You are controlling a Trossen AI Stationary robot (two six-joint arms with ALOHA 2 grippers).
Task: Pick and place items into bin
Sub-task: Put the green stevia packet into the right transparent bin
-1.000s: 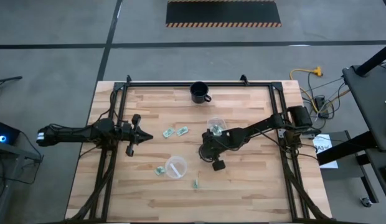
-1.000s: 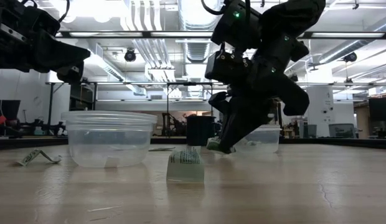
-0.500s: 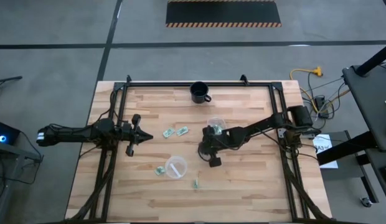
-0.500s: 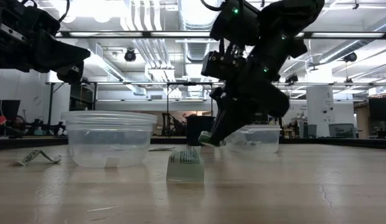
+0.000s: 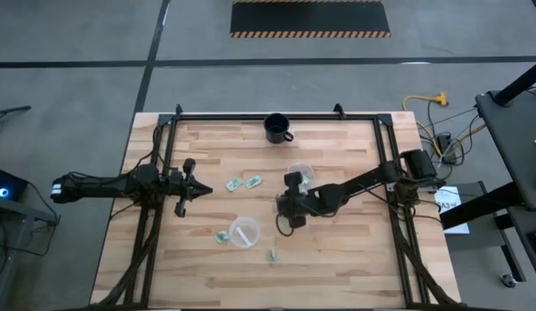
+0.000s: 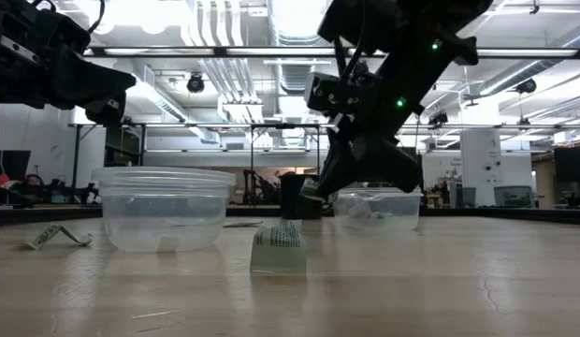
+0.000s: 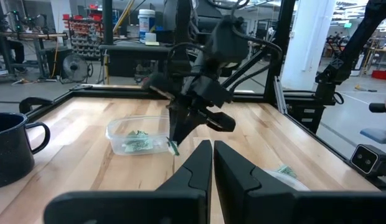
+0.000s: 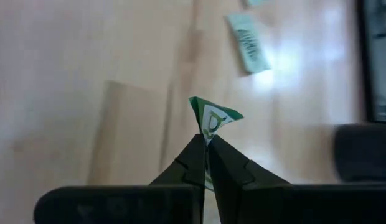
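My right gripper hangs over the middle of the table, shut on one small green and white wrapped piece, which also shows in the low view. It is just left of the far clear container, which holds several pieces. A second clear container stands nearer the table's near edge. Loose pieces lie flat on the wood: two left of centre, one beside the near container, one near the front. My left gripper waits shut at the table's left. My right gripper pinches the wrapped piece by one corner between its two fingertips. The fingers point down from above. The rest of the wrapper sticks out past the fingertips. The piece is lifted clear of the table.
A black mug stands at the middle of the far edge. A dark metal frame runs along the table's left, far and right sides. Bare wood lies to the right of the far container and along the near edge.
My right gripper has risen from near the tabletop with the piece still pinched. It has drifted slightly toward the table's far edge. The piece now hangs clear above the wood. The left arm has kept still.
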